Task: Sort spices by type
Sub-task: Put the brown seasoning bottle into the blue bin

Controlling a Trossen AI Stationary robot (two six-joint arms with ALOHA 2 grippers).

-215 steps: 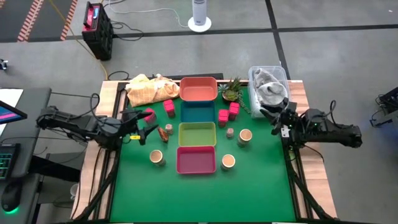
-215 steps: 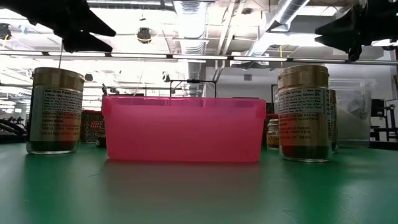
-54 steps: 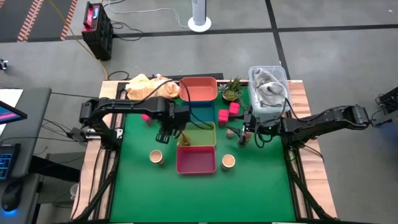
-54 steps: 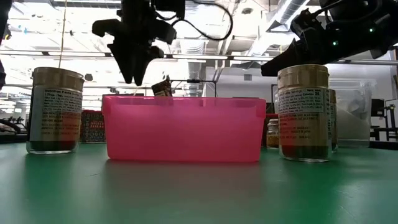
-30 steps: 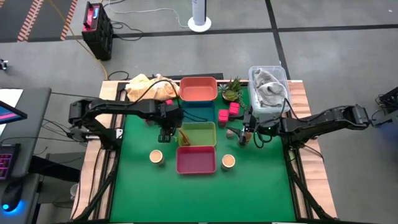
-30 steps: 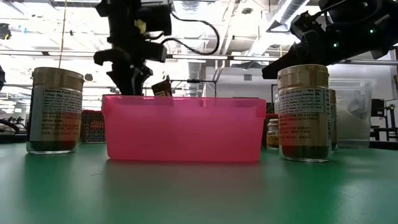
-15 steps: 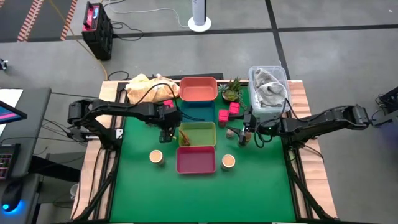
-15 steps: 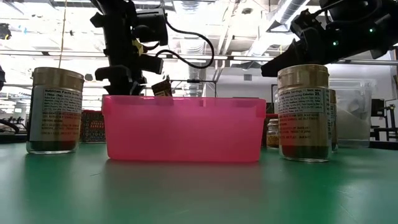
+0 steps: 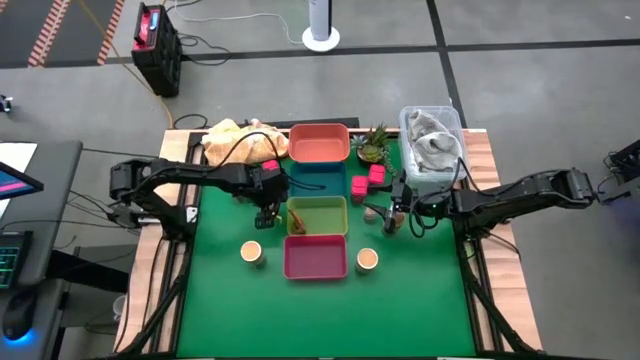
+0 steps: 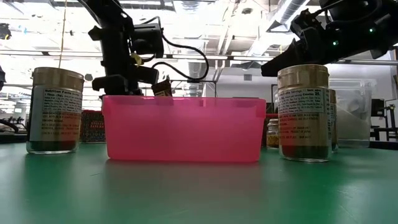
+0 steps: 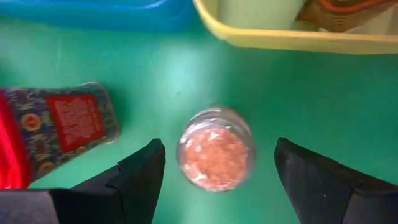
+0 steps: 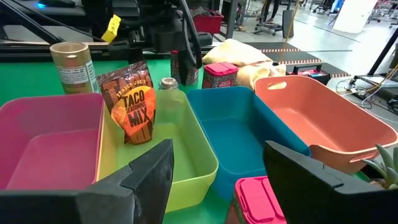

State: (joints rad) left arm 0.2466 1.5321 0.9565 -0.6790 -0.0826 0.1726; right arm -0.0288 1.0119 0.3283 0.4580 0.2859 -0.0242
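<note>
A: Where is the left gripper (image 9: 266, 213)?

B: It hangs at the 9 o'clock edge of the yellow-green tray (image 9: 334, 217), straight over a small shaker (image 11: 215, 149). The left wrist view shows its two fingers (image 11: 140, 177) spread wide on either side of the shaker, touching nothing, so the shaker stands free on the green surface (image 9: 300, 310).

A: And the other spices?

B: A taco mix packet (image 12: 132, 107) leans upright inside the yellow-green tray. A magenta-lidded box (image 11: 68, 124) lies just beside the shaker, and two more magenta packs (image 9: 367, 180) sit at 3 o'clock of the blue tray (image 9: 318, 182). One tan-lidded jar (image 9: 251, 252) stands at 9 o'clock of the pink tray (image 9: 315, 257), another (image 9: 367, 259) at its 3 o'clock.

A: What about the right gripper (image 9: 394, 212)?

B: It hovers near 3 o'clock of the yellow-green tray, above the spot where the low view shows a further jar. Its fingers (image 12: 140, 180) stand apart with nothing between them.

A: Anything else on the surface?

B: An orange tray (image 9: 320, 143) at 12 o'clock of the blue one, with a small plant (image 9: 374, 145) beside it.
</note>
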